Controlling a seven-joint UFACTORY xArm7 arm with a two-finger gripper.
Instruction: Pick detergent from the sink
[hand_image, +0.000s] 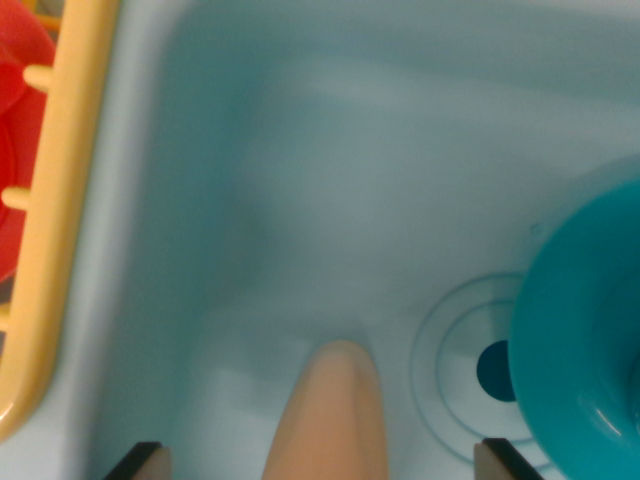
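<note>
Wrist view: detergent sits between your spread fingers.
Your gripper hangs released inside the pale blue sink, fingertips either side of the beige bottle, beside a teal cup. You've yet to clamp and lift.

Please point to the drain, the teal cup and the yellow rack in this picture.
drain (495, 370), wrist view, on its dark centre hole.
teal cup (590, 310), wrist view, on its outer wall.
yellow rack (60, 190), wrist view, on its long side bar.
</note>
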